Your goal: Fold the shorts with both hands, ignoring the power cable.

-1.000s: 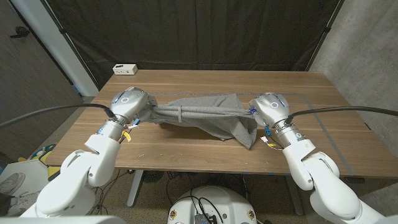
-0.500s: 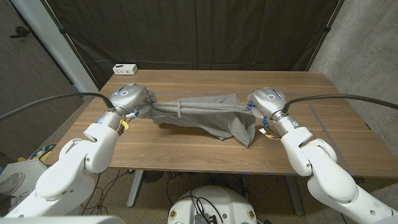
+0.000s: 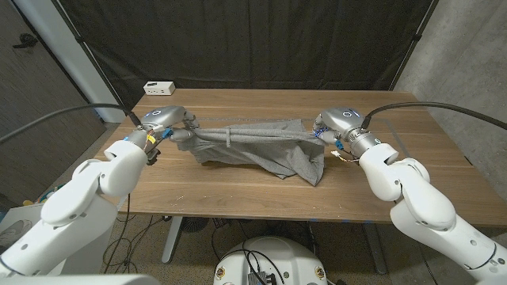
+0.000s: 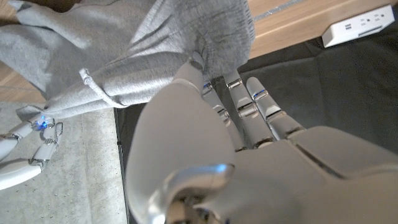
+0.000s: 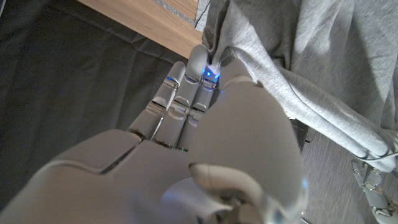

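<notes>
Grey shorts (image 3: 257,146) with a drawstring (image 3: 228,142) hang stretched between my two hands above the middle of the wooden table (image 3: 269,107). My left hand (image 3: 176,127) pinches the shorts' left end; the left wrist view shows the cloth (image 4: 155,43) caught at its fingertips (image 4: 200,65). At the other end my right hand (image 3: 326,129) grips the waistband, and in the right wrist view the fabric (image 5: 298,68) runs from its fingertips (image 5: 200,62). A loose leg of the shorts (image 3: 310,168) droops to the table near the right hand.
A white power strip (image 3: 159,87) lies at the table's far left corner, also seen as a white power strip (image 4: 359,25) in the left wrist view. Black curtains hang behind the table. Grey tape lines (image 3: 412,162) mark the table's right part.
Both hands have carried the stretched shorts away from me toward the table's far side, and both arms have reached further out. The shorts stay taut between them.
</notes>
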You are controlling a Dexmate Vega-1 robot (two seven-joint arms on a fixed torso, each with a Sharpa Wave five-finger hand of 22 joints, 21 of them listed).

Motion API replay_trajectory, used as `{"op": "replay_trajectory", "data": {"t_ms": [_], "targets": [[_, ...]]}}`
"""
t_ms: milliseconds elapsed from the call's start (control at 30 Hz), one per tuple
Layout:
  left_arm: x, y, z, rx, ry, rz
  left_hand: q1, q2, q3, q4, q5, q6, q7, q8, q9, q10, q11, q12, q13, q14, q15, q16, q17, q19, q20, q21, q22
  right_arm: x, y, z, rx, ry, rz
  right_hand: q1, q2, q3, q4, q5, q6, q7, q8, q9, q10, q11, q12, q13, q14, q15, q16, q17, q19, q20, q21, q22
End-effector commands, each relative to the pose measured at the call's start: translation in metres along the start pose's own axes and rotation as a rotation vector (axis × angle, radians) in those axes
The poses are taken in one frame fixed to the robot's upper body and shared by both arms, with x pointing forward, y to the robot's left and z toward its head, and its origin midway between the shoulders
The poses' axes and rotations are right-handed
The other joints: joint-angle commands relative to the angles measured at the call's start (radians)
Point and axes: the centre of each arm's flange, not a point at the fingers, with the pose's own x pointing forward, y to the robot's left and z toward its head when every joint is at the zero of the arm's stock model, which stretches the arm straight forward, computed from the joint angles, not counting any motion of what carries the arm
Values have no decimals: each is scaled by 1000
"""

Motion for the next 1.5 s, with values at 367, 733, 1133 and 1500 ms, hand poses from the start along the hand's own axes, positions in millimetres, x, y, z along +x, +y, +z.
{"op": "replay_trajectory", "data": {"t_ms": [367,733,1133,1500], "targets": [[39,24,-11,-225,-41,-234,11,20,10,-5,-14,-15,22,-12,-8,11,-1,91,402,7,-160,0,15,-6,17,16,0,40,-12,-29,263,-43,73,6,13,17,-4,3,-1,20,2,15,30,47,56,127,-4,-57,-7,21,-17,12,12,3],[64,30,-16,-244,-2,-351,17,30,18,-3,-21,-32,32,-16,-4,4,11,100,419,5,-159,-1,30,-17,27,25,0,65,-12,-31,280,-58,68,6,11,26,-7,1,-1,29,1,19,32,55,62,139,-1,-53,-7,34,-24,19,20,4],[90,30,-26,-269,39,-451,24,38,33,3,-22,-48,43,-18,7,-6,18,108,436,-4,-159,-6,43,-29,37,35,1,99,-20,-27,299,-97,139,4,8,33,-8,-1,-1,34,-1,20,34,57,67,147,1,-51,-7,44,-29,24,26,4],[106,23,-46,-445,5,-530,27,38,40,6,-24,-56,55,-21,13,-3,26,112,435,-2,-158,-5,56,-33,42,44,2,128,-25,-36,384,-102,280,8,-3,46,-17,-6,6,49,-2,23,42,68,75,162,17,-44,2,64,-38,33,36,6]]}}
